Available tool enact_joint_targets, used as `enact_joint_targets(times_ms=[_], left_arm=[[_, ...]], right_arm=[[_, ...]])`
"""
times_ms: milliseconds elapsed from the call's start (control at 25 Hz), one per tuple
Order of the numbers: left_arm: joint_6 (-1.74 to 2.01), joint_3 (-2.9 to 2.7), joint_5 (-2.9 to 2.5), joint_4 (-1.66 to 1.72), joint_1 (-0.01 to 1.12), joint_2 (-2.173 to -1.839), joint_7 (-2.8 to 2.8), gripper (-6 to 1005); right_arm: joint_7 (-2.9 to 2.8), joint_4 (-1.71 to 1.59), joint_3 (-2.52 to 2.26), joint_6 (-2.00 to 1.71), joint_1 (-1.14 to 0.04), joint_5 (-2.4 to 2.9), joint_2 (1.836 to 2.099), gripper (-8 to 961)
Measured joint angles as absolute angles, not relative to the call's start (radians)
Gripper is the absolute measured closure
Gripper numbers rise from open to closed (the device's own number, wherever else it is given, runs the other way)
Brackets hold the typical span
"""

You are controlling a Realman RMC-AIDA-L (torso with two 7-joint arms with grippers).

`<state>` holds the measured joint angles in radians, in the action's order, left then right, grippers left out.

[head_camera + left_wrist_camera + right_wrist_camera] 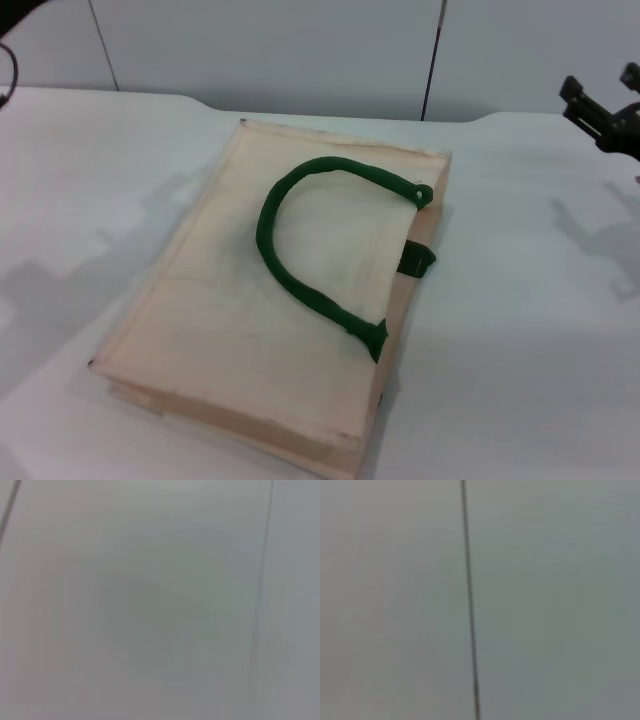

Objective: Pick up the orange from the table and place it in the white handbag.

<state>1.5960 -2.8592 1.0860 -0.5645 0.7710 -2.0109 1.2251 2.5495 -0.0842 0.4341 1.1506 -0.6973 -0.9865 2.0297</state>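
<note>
The white handbag [250,310] lies flat in the middle of the white table [520,330]. One dark green rope handle [300,270] curves across its top face, and a green tab [418,260] sits at its right edge. The orange is not visible in any view. My right gripper [603,92] hangs above the far right of the table, well clear of the bag, with its fingers apart and nothing between them. Only a dark bit of the left arm [6,60] shows at the far left edge. Both wrist views show only plain grey surface.
A grey wall with vertical seams [432,60] stands behind the table's far edge. Bare tabletop lies on both sides of the bag. A dark seam [469,600] crosses the right wrist view.
</note>
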Motion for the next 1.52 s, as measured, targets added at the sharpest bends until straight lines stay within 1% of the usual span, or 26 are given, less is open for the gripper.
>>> enact_joint_targets(times_ms=[40,120,520,1080,1520], left_arm=[[1.572,-2.857,1.104,-0.564,0.764,-2.025,1.176,302],[1.530,-2.853,1.125,-0.526,0.745,-2.037,1.106,303],[1.397,-2.850,1.394,-0.129,0.644,-2.036,0.582,306],[1.337,-2.853,1.456,-0.017,0.645,-2.035,0.419,310],[1.341,-2.849,1.547,0.024,0.627,-2.036,0.454,313]], right_arm=[[2.565,-0.074,0.452,1.135,-0.694,-0.986,2.030,61],[2.573,-0.063,0.466,1.107,-0.693,-0.986,2.030,61],[2.596,-0.055,0.497,1.044,-0.697,-0.986,2.029,61],[2.607,-0.029,0.543,0.991,-0.704,-0.986,2.030,60],[2.722,0.046,0.742,1.002,-0.644,-0.986,2.037,57]])
